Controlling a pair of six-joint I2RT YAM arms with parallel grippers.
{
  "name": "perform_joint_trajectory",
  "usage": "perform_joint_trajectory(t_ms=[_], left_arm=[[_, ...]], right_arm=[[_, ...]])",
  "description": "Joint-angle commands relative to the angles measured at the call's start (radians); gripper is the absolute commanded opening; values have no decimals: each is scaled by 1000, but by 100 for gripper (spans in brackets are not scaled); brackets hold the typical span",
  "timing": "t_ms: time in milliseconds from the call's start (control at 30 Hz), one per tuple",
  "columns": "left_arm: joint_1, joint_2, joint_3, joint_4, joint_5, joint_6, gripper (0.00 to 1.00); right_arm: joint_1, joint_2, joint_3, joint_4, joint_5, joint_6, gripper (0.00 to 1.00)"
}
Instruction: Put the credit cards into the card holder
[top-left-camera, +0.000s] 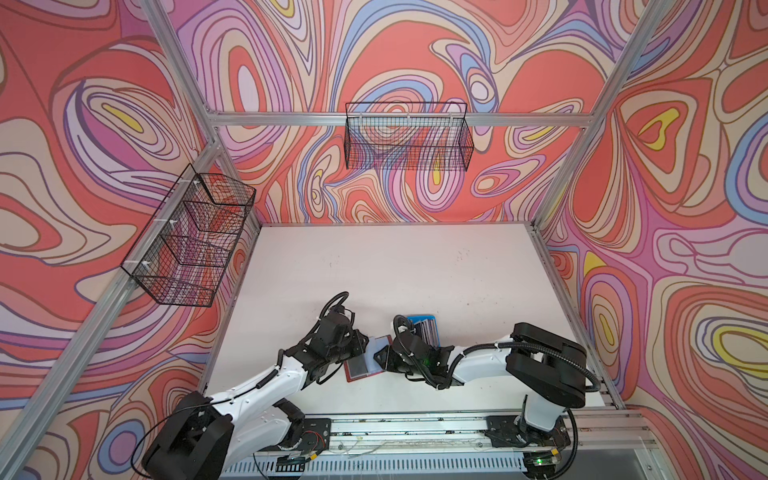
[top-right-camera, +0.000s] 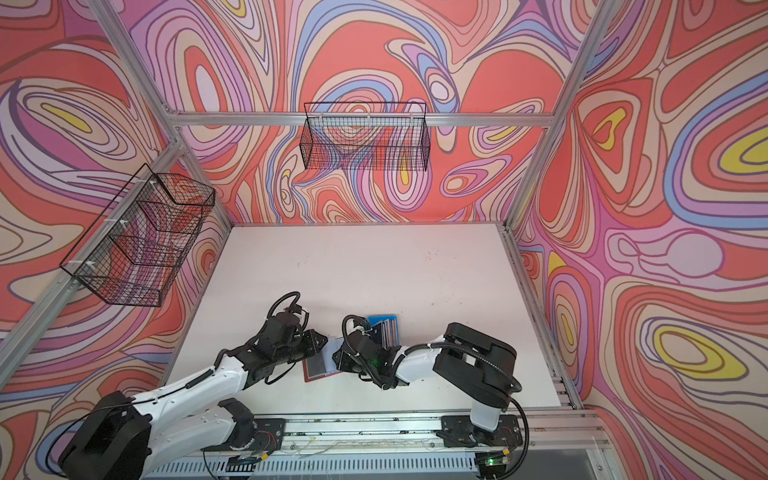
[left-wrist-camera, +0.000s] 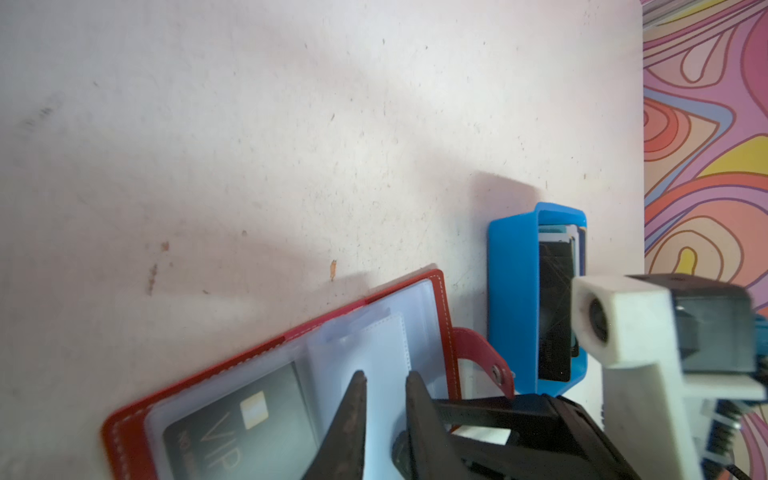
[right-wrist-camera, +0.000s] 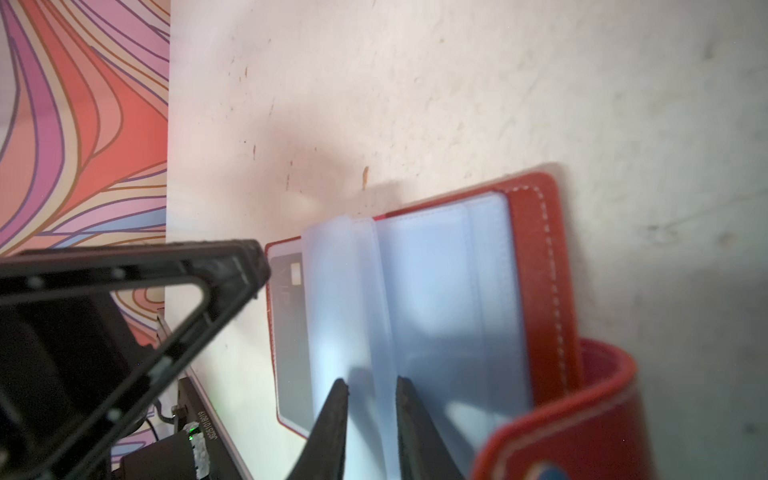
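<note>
**Two grippers meet over the open card holder**

The card holder (top-left-camera: 360, 368) lies open on the desk (top-left-camera: 415, 266), near the desk's front edge and askew to it, with both arms closing in from either side. In the left wrist view the left gripper (left-wrist-camera: 384, 376) hangs over a clear sleeve. Its jaws are a little apart and nothing is between them. The right gripper (right-wrist-camera: 370, 381) has its jaws slightly parted astride a sleeve leaf that stands up from the spine. They seem not to pinch it, though blur leaves that unsure.

One dark card marked VIP (left-wrist-camera: 232, 428) already sits in a sleeve by the holder's stitched outer edge. The rest of the credit cards (left-wrist-camera: 555, 311) stand on edge in the blue tray (left-wrist-camera: 511, 291), black face outward.

Room is tight here. Only a narrow strip of desk separates the holder's edge from the tray wall, and the snap tab (left-wrist-camera: 478, 353) curls up into that strip. The two gripper tips nearly meet over the sleeves. Beyond the tray the pale desk runs wide to the back wall, and two wire baskets (top-left-camera: 409, 137) (top-left-camera: 187, 245) hang well above it.
</note>
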Motion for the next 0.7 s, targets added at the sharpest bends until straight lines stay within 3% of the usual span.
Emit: perform_joint_trajectory(t_ms=[0, 267, 467, 667], left_arm=[[2, -65, 37, -148, -94, 28, 25], [49, -263, 19, -336, -184, 32, 32], [84, -386, -36, -400, -181, 22, 39], [111, -410, -62, -412, -149, 15, 39]], right_arm=[[-4, 10, -20, 98, -52, 29, 23], [0, 3, 21, 113, -81, -20, 25], [29, 52, 99, 85, -101, -58, 31], [32, 77, 97, 58, -58, -59, 33]])
